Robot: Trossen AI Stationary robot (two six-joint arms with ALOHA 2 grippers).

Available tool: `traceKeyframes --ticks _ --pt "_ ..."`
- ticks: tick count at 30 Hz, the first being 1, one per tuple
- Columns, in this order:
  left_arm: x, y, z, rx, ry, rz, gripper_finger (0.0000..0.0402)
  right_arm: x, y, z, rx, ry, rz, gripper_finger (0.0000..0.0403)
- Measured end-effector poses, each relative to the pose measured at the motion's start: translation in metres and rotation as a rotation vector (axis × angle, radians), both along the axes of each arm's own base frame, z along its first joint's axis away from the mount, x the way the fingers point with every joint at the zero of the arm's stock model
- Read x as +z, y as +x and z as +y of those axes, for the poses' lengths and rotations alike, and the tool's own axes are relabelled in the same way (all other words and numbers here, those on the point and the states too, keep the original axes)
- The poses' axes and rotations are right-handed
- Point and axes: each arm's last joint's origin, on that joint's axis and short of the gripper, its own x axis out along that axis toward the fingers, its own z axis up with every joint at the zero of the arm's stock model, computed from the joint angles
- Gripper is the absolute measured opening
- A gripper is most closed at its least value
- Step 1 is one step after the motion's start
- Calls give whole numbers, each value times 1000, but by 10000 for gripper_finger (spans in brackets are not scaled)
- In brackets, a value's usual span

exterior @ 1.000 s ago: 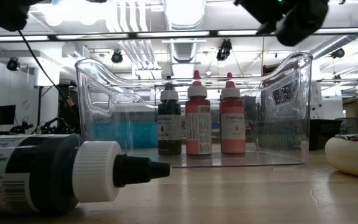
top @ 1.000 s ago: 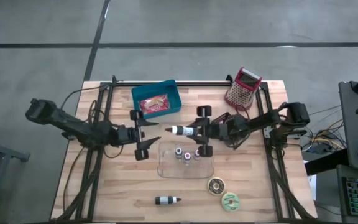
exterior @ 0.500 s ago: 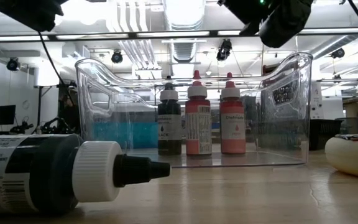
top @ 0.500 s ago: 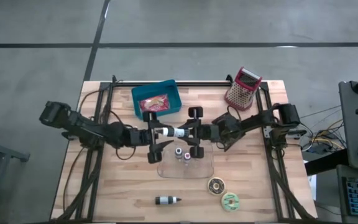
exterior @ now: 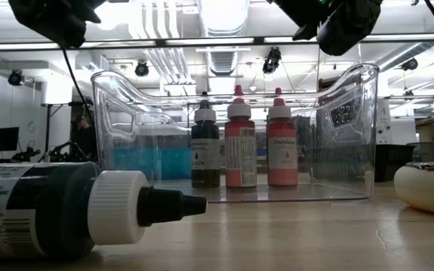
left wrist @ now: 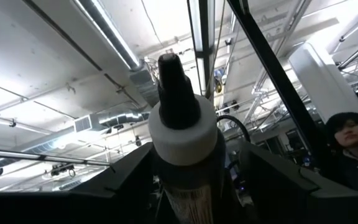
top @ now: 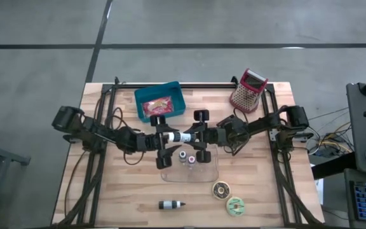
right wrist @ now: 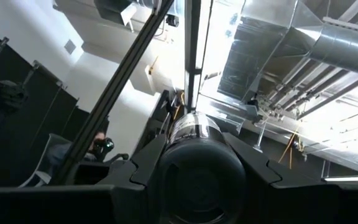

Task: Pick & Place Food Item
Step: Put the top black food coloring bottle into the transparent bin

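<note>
A dark food-colouring bottle [top: 180, 136] with a white cap and black nozzle is held in the air near the far edge of a clear bin [top: 212, 173]. My right gripper [top: 201, 135] is shut on it from the right. My left gripper [top: 163, 139] stands open at the bottle's nozzle end. In the left wrist view its fingers [left wrist: 135, 186] flank the bottle [left wrist: 184, 127] just below the cap, and narrow gaps show on both sides. Three bottles [exterior: 239, 139], one dark, one red and one pink, stand upright on the bin's floor. My right gripper pinches the bottle's bottom end [right wrist: 197, 177] between its two fingers. The fingers come from the table's right, slanting upward, and lie along the bottle. The bottle is lifted clear, with its nozzle toward my left gripper and tilted upward.
A blue tray [top: 170, 92] with a packaged snack sits at the far left, and a red grater [top: 249, 90] at the far right. Two doughnuts [top: 228, 197] lie at the near right. Another dark bottle [top: 171, 204] lies on its side near the front edge. A person [left wrist: 353, 146] is beyond the table.
My left gripper has moved toward the table's right edge up to the held bottle, and its open fingers now stand on either side of the nozzle end. The bottle stays lifted in my right gripper.
</note>
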Motion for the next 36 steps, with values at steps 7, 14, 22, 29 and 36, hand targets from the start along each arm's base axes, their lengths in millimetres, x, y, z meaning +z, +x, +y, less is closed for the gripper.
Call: traceKeyframes --ticks 7,14,22,29,36 --pt "3 1 1 0 -1 -11 212 4 -3 0 1 0 -9 125" --pt "2 1 1 2 1 -9 130 2 -3 0 13 -10 -7 125" --pt "2 1 1 7 5 -1 123 2 -4 0 16 -5 -4 124" --pt "4 1 1 16 12 16 123 0 -4 0 21 2 5 123" --pt "4 1 1 21 19 18 122 -1 -4 0 6 4 13 123"
